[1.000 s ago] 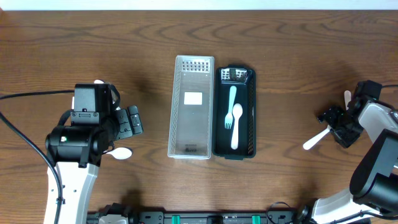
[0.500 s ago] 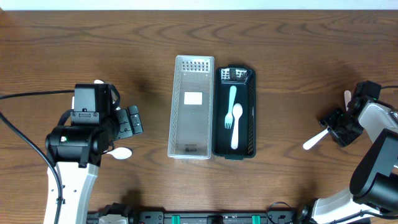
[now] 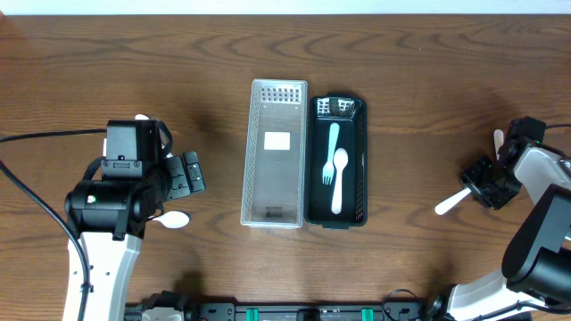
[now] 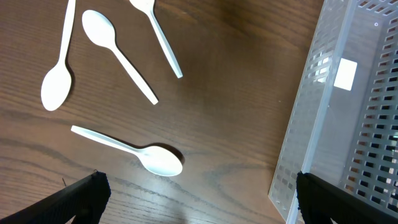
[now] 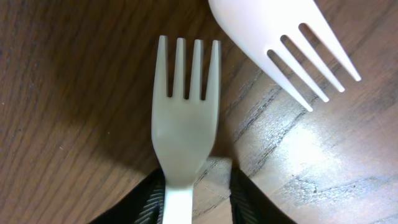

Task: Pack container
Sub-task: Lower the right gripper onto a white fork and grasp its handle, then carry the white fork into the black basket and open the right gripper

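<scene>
**Right gripper set about a fork, container off to its left**

The right gripper (image 5: pixel 196 190) stands with its fingers close on either side of the neck of a white plastic fork (image 5: pixel 185 118) lying flat on the brown wooden desk (image 3: pixel 428 71). Whether they pinch it yet I cannot tell. The tines point straight away from the gripper. The black slotted plastic container (image 3: pixel 361 160) lies well apart to this arm's left, its long axis running front to back. The left gripper (image 4: pixel 199 186), spread wide, hangs over loose white plastic spoons (image 4: pixel 118 53).
</scene>
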